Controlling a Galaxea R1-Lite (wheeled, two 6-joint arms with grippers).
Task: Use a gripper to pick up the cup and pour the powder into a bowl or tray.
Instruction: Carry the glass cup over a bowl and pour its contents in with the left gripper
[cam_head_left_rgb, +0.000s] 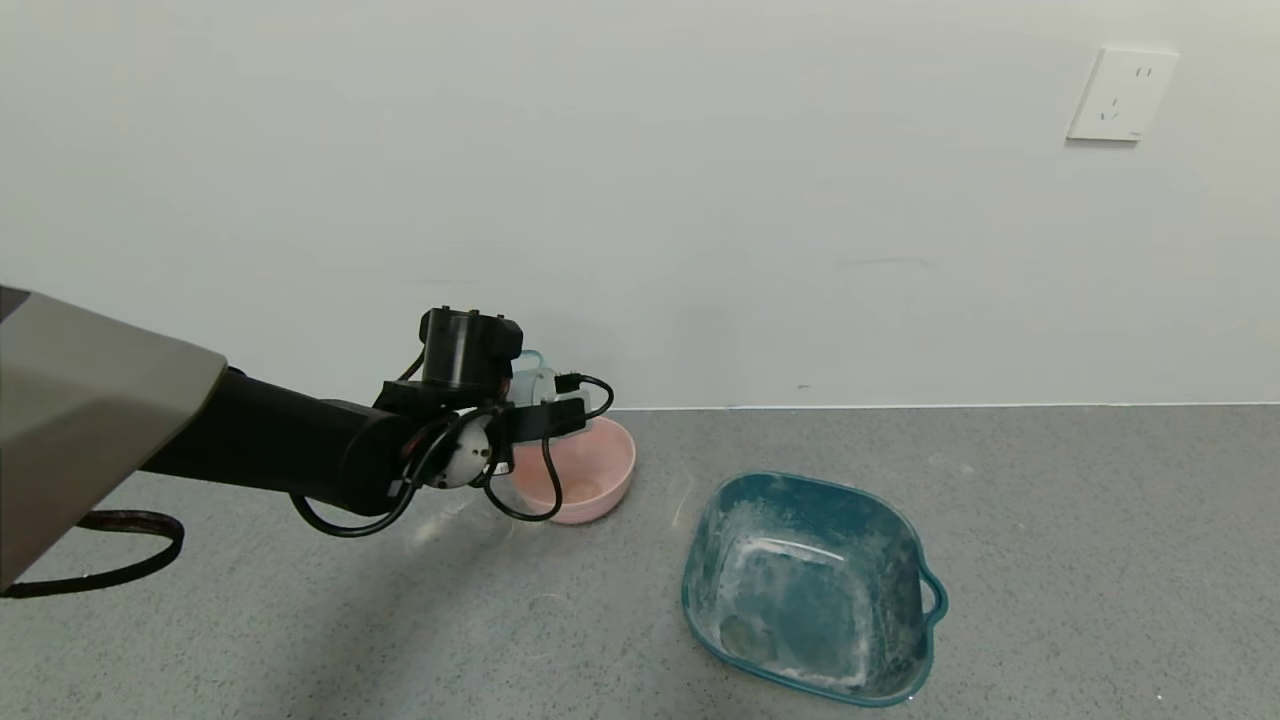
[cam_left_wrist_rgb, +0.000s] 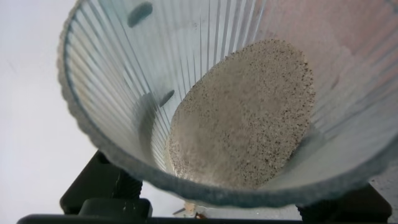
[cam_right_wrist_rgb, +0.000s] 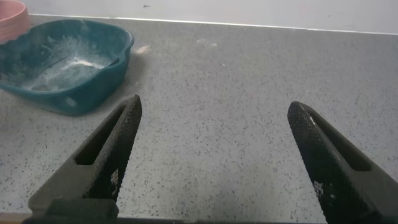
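Most of the powder (cam_left_wrist_rgb: 242, 115) is banked up inside the cup (cam_head_left_rgb: 540, 388), which the left gripper (cam_head_left_rgb: 530, 405) has clamped and tipped over the pink bowl's (cam_head_left_rgb: 600, 480) near rim. My worry: it's so close to that edge that a quick tilt could dump some onto the counter (cam_head_left_rgb: 1050, 520) (the tray (cam_head_left_rgb: 905, 540) sits well off to the right). Right gripper (cam_right_wrist_rgb: 214, 158) hangs wide open, idle.

My left gripper (cam_head_left_rgb: 545, 405) holds the cup (cam_head_left_rgb: 535, 385) above the near-left rim of the bowl (cam_head_left_rgb: 590, 470); powder (cam_left_wrist_rgb: 242, 115) sits in the cup. Tray (cam_head_left_rgb: 810, 585) lies on the floor at four o'clock from the bowl, apart from it. Wall socket (cam_head_left_rgb: 1120, 93) at two o'clock, high behind. My right gripper (cam_right_wrist_rgb: 214, 165) hangs over bare floor, tray at its ten o'clock
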